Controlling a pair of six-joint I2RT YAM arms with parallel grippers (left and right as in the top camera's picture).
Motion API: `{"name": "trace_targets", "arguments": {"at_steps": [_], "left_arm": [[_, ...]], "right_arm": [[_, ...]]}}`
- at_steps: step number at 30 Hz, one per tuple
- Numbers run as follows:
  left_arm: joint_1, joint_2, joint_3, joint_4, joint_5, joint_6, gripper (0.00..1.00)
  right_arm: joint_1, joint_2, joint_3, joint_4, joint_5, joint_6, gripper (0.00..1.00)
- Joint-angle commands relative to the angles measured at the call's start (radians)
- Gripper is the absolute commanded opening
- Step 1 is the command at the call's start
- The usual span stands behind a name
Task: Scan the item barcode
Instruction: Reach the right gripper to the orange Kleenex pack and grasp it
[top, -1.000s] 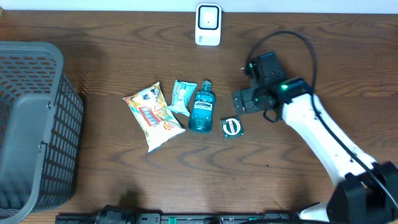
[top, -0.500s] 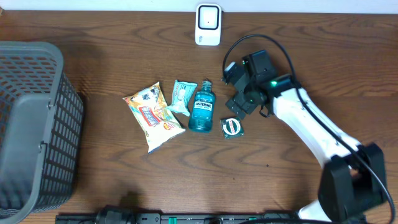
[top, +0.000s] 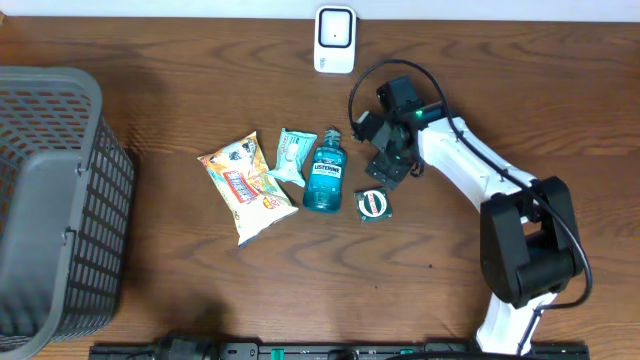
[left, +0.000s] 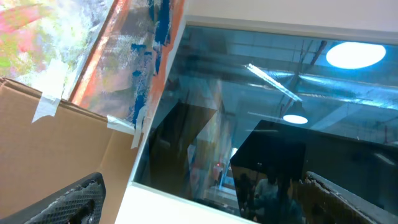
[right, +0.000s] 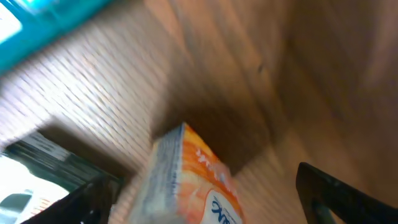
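Orange-white pack (right: 196, 183) on the desk (right: 311, 62), between the right hand (top: 374, 148) fingers. Blurry view. Fingers spread wide, no clear contact. That hand is just right of the Listerine bottle (top: 323, 172), next to the round dark item (top: 372, 203). Scanner (top: 334, 40) at the desk's far edge. Left hand (left: 205, 208) wide, empty, aimed at the ceiling.

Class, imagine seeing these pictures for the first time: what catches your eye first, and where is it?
The bright blue mouthwash bottle lies mid-table beside snack packets. A large grey basket fills the left edge. The white right arm reaches in from the lower right, ending beside the bottle, near the white scanner at the far edge.
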Motion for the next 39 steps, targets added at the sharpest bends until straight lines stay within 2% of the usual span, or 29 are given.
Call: {"name": "trace_targets", "arguments": {"at_steps": [1, 7, 13, 16, 17, 18, 20, 24, 26, 31, 35, 39], "left_arm": [[0.001, -0.001, -0.002, 0.008, -0.010, -0.008, 0.98], [0.001, -0.001, -0.003, 0.008, -0.009, -0.008, 0.98], [0.001, -0.001, -0.004, 0.008, -0.010, -0.008, 0.98], [0.001, -0.001, -0.004, 0.008, -0.010, -0.008, 0.98], [0.001, -0.001, -0.004, 0.008, -0.009, -0.008, 0.97], [0.001, -0.001, -0.004, 0.008, -0.010, -0.008, 0.98], [0.001, -0.001, -0.004, 0.008, -0.010, -0.008, 0.98], [0.001, -0.001, -0.004, 0.008, -0.010, -0.008, 0.98], [0.001, -0.001, -0.004, 0.008, -0.010, -0.008, 0.98], [0.001, -0.001, -0.004, 0.008, -0.009, -0.008, 0.98], [0.001, -0.001, -0.004, 0.008, -0.009, -0.008, 0.98], [0.001, -0.001, -0.004, 0.008, -0.009, -0.008, 0.98]], "right_arm": [[-0.027, 0.039, 0.018, -0.013, 0.015, -0.014, 0.82], [-0.035, 0.048, 0.018, 0.020, -0.040, -0.002, 0.73], [-0.022, 0.048, 0.019, 0.038, -0.040, -0.008, 0.78], [-0.022, 0.051, 0.018, 0.037, -0.040, -0.023, 0.73], [-0.022, 0.052, 0.018, 0.036, -0.041, -0.022, 0.66], [-0.022, 0.053, 0.018, 0.034, -0.041, -0.021, 0.50], [-0.021, 0.054, 0.018, 0.032, -0.041, -0.006, 0.26], [-0.018, 0.054, 0.019, 0.030, -0.040, 0.071, 0.04], [-0.018, 0.054, 0.024, 0.028, -0.036, 0.179, 0.01], [-0.018, 0.050, 0.115, -0.056, -0.040, 0.617, 0.01], [-0.018, 0.047, 0.235, -0.240, -0.084, 0.984, 0.01], [-0.017, 0.047, 0.320, -0.470, -0.235, 1.204, 0.01]]}}
